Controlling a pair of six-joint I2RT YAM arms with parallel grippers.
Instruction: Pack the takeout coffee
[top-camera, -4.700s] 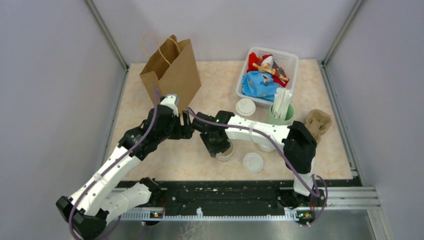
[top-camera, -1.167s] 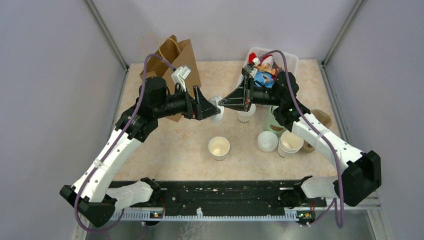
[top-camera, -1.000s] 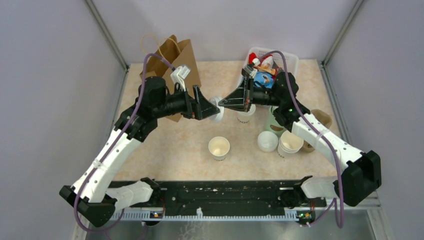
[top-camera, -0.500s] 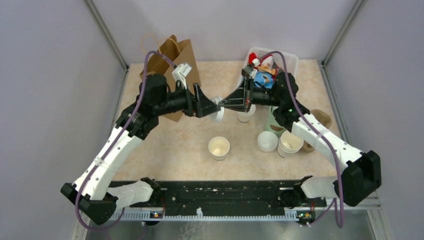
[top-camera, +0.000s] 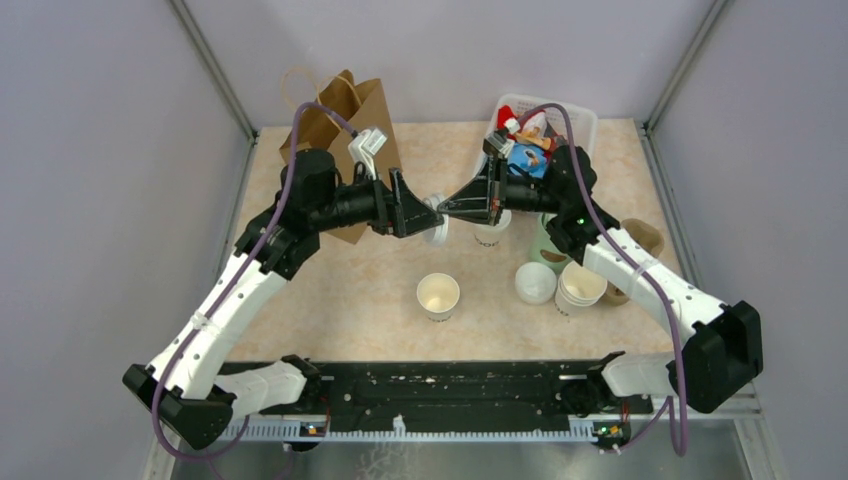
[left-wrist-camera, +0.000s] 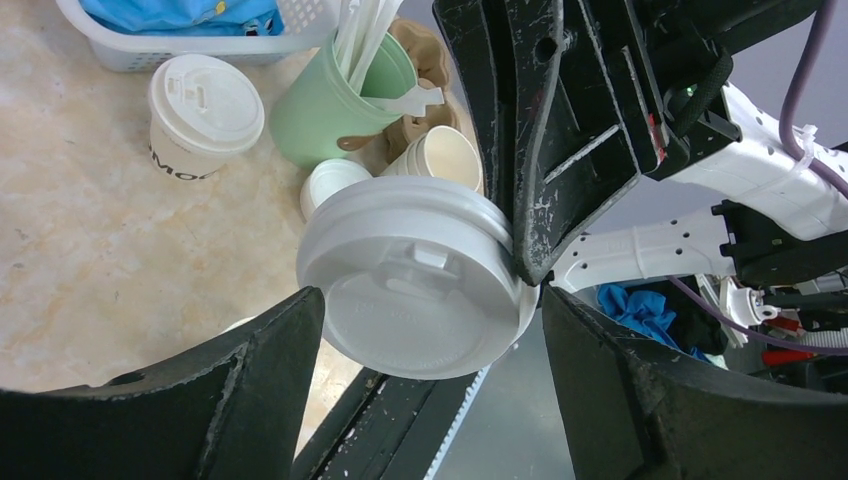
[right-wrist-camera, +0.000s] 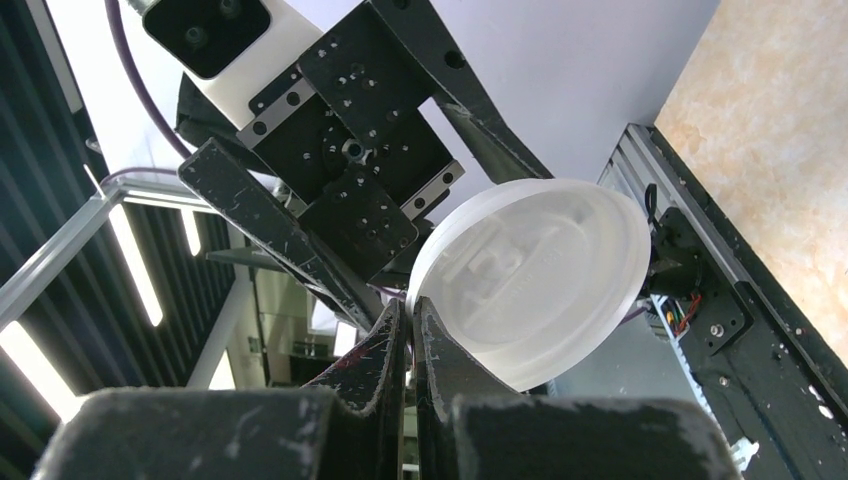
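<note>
- Fingers (right-wrist-camera: 440, 365) of right gripper (top-camera: 447, 207): pressed together on the rim of a white lid (right-wrist-camera: 530, 280), which is held on edge in the air above the table's (top-camera: 350, 300) middle.
- Fingers (left-wrist-camera: 260, 380) of left gripper (left-wrist-camera: 430, 295): spread wide, one on either side of that lid; whether they touch it cannot be told.
- Takeout coffee cup (top-camera: 438, 294): lidless, upright, midway along the near edge, touched by neither gripper.
- Stack of nested cups (top-camera: 581, 283): further toward the right edge, with a white round piece (top-camera: 535, 283) just beside it.
- Lidded cup (left-wrist-camera: 205, 110): black lettering, upright, behind the right gripper.
- Green holder (left-wrist-camera: 330, 110): holds white straws, near the lidded cup.
- Brown cup carrier (top-camera: 640, 240): right edge.
- Paper bag (top-camera: 345, 130): upright, far left corner.
- White basket (top-camera: 585, 112): far right corner, red and blue items inside.
</note>
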